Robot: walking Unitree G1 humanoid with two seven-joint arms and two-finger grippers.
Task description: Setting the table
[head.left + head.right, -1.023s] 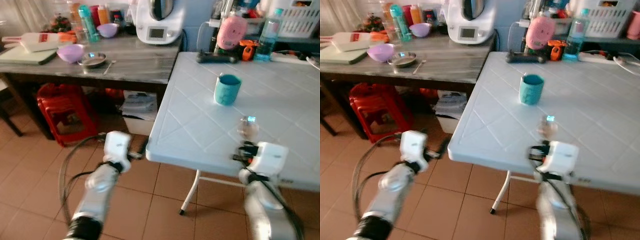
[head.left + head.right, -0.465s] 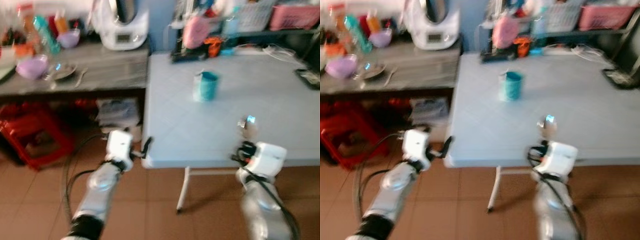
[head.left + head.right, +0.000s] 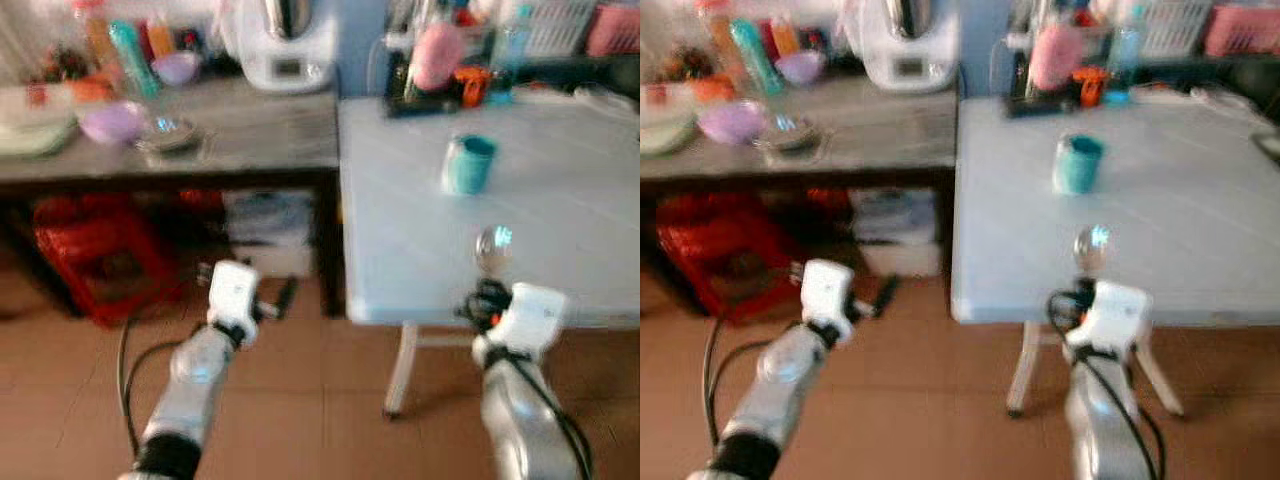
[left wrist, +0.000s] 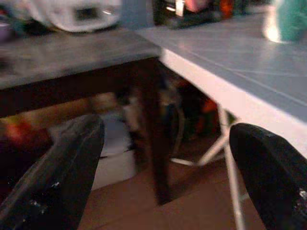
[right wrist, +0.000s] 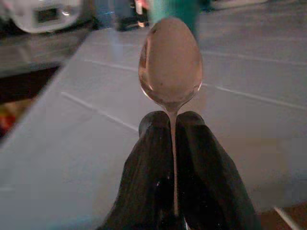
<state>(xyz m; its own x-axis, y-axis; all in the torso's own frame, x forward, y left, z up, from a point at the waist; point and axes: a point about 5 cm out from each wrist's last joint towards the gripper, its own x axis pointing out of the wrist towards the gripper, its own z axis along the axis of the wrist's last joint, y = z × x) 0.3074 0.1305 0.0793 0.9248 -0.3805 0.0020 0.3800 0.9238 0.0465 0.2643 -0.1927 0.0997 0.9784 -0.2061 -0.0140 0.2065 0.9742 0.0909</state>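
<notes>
The spoon (image 5: 170,67) points forward, about level, in the right tool (image 5: 171,125), its thin handle pinched between the two black fingers (image 5: 204,158), which are closed tight on it, and its shiny bowl beyond the fingertips. Seen from the head, the spoon (image 3: 494,247) is held at the near edge of the pale blue desk (image 3: 560,230), over the desk's front rim, with the right arm coming up from below that edge.

The left tool (image 3: 285,296) hangs lower, out past the blue desk's left front corner and over the brown tiled floor (image 3: 310,400). Its fingers (image 4: 62,172) are spread wide with nothing between them; through the gap the wrist camera shows the blue desk's white edge and folding leg.

Farther back on the blue desk, near its middle, a teal cup (image 3: 468,164) stands upright, well apart from the spoon. At the blue desk's far edge sit a pink object (image 3: 434,56), something orange (image 3: 473,82) and a clear bottle (image 3: 1123,50); all are blurred.

To the left of the blue desk, touching or just beside it, is a grey wooden desk (image 3: 250,125). It carries a lilac bowl (image 3: 110,122), a small metal dish (image 3: 168,130), a teal bottle (image 3: 126,46) and a white kitchen machine (image 3: 284,45) at the back. Under it a red stool (image 3: 95,255) rests on the floor.
</notes>
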